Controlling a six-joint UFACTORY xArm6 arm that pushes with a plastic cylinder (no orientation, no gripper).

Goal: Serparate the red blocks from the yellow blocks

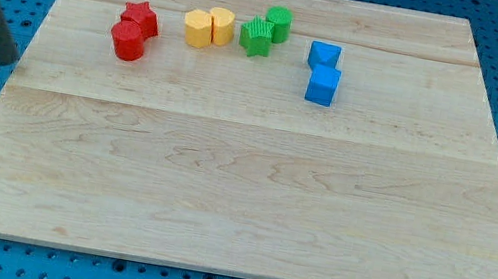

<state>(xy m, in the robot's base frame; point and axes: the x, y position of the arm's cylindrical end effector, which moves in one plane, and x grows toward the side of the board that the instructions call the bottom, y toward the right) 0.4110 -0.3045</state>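
Two red blocks sit at the board's upper left: a red star (142, 17) and a red cylinder (127, 41) touching just below it. To their right lie two yellow blocks side by side, a yellow hexagon-like block (198, 29) and a yellow rounded block (221, 25), with a small gap between them and the red pair. My tip (5, 58) is off the board's left edge, well left of and slightly below the red cylinder, touching no block.
Two green blocks (257, 37) (279, 23) lie right of the yellow ones, the nearer one close beside them. Two blue blocks (324, 55) (322, 85) lie further right. The wooden board (241, 189) rests on a blue pegboard.
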